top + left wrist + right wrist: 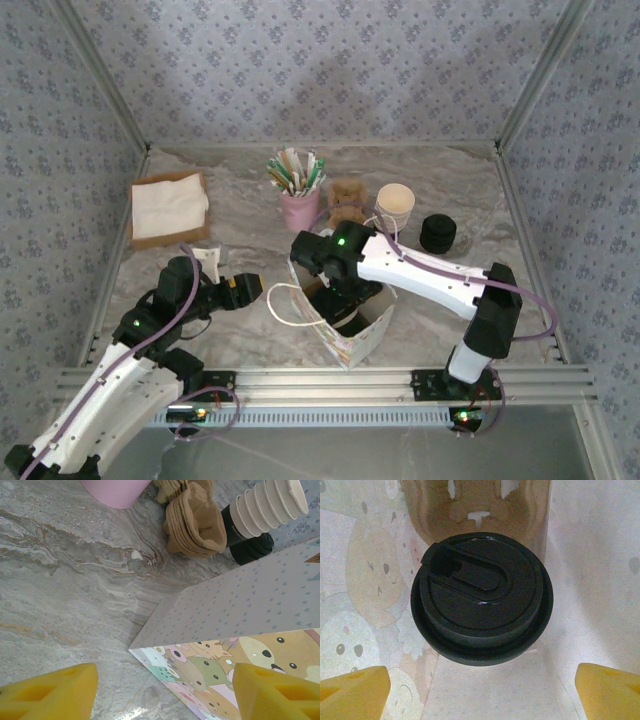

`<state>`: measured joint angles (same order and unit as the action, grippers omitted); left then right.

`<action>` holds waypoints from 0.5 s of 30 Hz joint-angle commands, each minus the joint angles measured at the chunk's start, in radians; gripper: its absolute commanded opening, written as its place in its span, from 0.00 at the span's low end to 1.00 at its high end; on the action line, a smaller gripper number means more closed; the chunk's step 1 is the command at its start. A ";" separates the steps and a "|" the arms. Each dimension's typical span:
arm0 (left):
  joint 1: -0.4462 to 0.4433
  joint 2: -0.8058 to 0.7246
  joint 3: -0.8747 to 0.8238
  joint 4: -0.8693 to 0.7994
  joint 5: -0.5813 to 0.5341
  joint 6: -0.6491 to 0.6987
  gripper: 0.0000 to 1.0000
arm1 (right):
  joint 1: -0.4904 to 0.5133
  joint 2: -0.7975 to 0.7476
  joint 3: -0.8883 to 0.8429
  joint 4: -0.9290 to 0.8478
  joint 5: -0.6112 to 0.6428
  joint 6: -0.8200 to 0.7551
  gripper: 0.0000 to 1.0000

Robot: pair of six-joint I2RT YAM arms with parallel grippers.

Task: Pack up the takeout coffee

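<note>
Far-left corner of the marble-pattern surface (250,345): you've got a folded white napkin stack (168,205) on a flat brown board (160,240).

The left fingers (50,692), yellow foam pads, are spread wide and grip nothing. They hover well above the surface just left of the bag. In the left wrist view the bag's near corner lies between them, untouched.

At the middle of the far edge stands a pink round holder (300,210) stuffed with paper-wrapped sticks (295,170).

The cartoon-animal paper gift bag (362,335) stands open by the middle of the near edge, its white loop handle (283,305) hanging toward the left arm. The takeout coffee (480,597) is inside this bag, upright and seen from above, so you see only its round black plastic lid. A brown pulp carrier piece (475,510) shows just beyond it in the bag; can't tell if the cup sits in it.

The right fingers (355,690) reach down through the bag mouth, spread wide on either side of the lid without touching it.

Right of the pink holder along the far edge:
- a stack of brown pulp cup carriers (347,203)
- a stack of lidless cream paper cups (394,205)
- a stack of black lids (437,234), nearest the right edge
</note>
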<state>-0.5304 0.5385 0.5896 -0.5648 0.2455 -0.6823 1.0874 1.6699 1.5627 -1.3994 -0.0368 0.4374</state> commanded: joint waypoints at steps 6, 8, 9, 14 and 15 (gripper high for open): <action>-0.005 -0.005 -0.007 0.011 -0.008 0.000 0.72 | 0.014 -0.036 0.048 -0.050 0.028 0.026 0.97; -0.006 -0.004 -0.007 0.011 -0.007 0.000 0.72 | 0.016 -0.039 0.051 -0.053 0.030 0.027 0.97; -0.006 -0.006 -0.007 0.011 -0.007 0.000 0.72 | 0.016 -0.040 0.052 -0.054 0.032 0.028 0.97; -0.006 -0.006 -0.007 0.011 -0.008 -0.002 0.72 | 0.021 -0.044 0.066 -0.062 0.037 0.031 0.97; -0.006 -0.006 -0.006 0.011 -0.008 -0.001 0.72 | 0.022 -0.043 0.067 -0.064 0.037 0.032 0.97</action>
<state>-0.5304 0.5385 0.5896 -0.5648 0.2455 -0.6827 1.1000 1.6550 1.5974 -1.4200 -0.0162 0.4522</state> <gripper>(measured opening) 0.716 0.972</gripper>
